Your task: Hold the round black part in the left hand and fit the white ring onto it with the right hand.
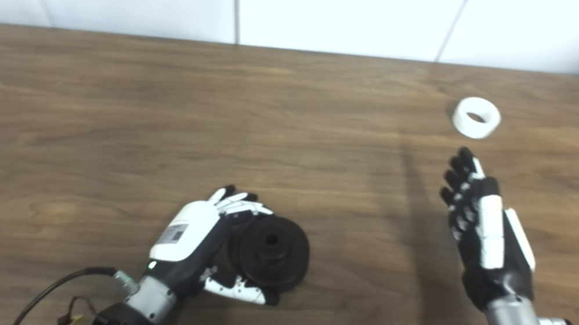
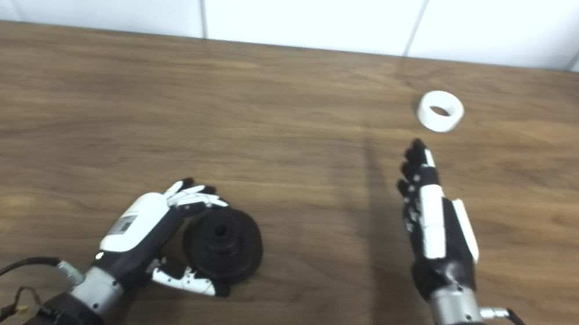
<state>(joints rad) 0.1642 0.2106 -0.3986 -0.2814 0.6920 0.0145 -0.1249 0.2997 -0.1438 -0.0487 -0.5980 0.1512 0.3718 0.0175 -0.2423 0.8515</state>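
Note:
The round black part (image 1: 270,250) is a disc with a raised hub and a centre hole, lying near the table's front edge. My left hand (image 1: 195,235) is closed around its left side, with fingers (image 1: 238,204) over the far rim and the thumb (image 1: 238,292) along the near rim. The white ring (image 1: 476,118) lies flat at the far right of the table. My right hand (image 1: 481,230) is open and empty, fingers straight and pointing toward the ring, a short way in front of it and not touching it. The part (image 2: 224,244) and ring (image 2: 440,111) also show in the right eye view.
The brown wooden table (image 1: 98,113) meets a white panelled wall at the back, and its right edge is well clear of the ring. Cables (image 1: 63,283) trail from my left wrist at the front edge.

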